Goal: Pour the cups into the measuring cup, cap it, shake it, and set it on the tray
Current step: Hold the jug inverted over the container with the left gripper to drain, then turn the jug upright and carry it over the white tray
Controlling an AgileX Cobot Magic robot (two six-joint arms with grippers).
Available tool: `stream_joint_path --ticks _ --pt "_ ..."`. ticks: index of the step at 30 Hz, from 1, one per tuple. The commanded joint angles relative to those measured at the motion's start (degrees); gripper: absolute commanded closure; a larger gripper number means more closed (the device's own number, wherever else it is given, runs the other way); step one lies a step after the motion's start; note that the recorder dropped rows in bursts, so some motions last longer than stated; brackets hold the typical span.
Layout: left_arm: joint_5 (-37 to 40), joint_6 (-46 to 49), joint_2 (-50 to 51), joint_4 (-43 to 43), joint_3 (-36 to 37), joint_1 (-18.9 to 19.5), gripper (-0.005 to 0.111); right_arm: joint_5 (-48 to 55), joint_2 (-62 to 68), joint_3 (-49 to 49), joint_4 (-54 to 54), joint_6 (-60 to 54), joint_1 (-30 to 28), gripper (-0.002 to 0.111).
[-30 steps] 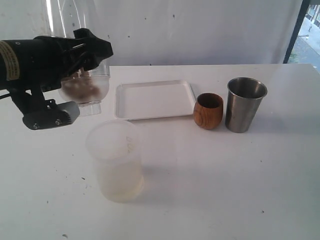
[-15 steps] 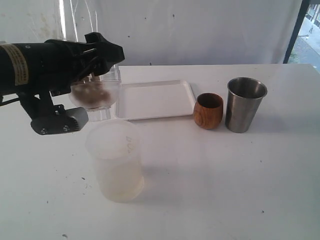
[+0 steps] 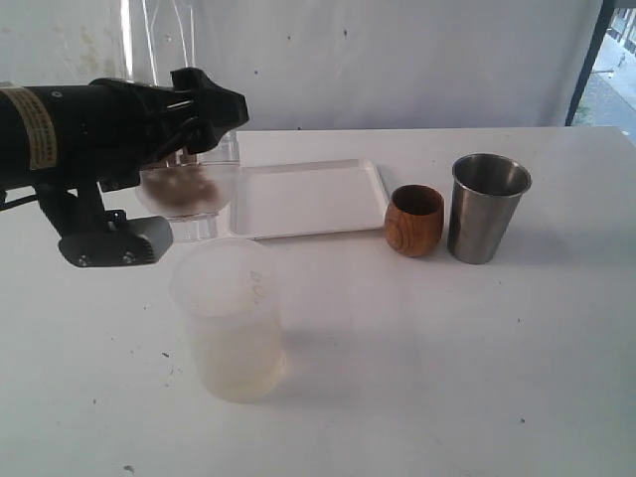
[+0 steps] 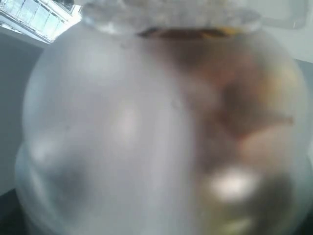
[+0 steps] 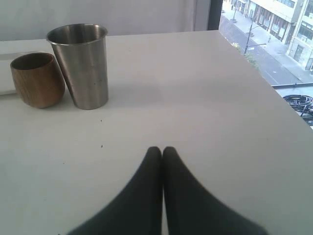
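I take this as the shake step: my left gripper, jaws spread wide, clasps the apparently capped plastic bottle in the air. It is turned cap-down with brown contents at its low end, over the tabletop's rear left, just off the tray's left edge. The wooden cup and tumbler stand upright off the tray's right edge, so pouring looks finished, and my right gripper is pressed shut on nothing. Next I'd right the bottle, lower it onto the bare tray and let go only once it sits flat.
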Motion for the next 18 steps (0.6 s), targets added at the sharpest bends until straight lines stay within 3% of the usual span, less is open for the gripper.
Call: stream_joint_path --ticks 1,11,14,18 --pt "-2.1 0.5 -0.5 0.4 -0.6 -0.2 0.107 -0.3 -0.2 0.0 -0.4 -0.2 0.3 0.108" --pt "-5.0 -10.0 -0.5 -0.1 -0.5 -0.2 0.107 -0.3 -0.2 0.0 -0.4 -0.2 0.3 0.108" --pt "-4.7 -19.7 -0.5 -0.3 -0.5 -0.2 0.107 -0.3 -0.2 0.0 -0.4 -0.2 0.3 0.108" --pt "-5.5 -42.0 0.0 -6.7 -0.5 -0.2 0.107 -0.3 -0.2 0.0 -0.4 -0.2 0.3 0.108"
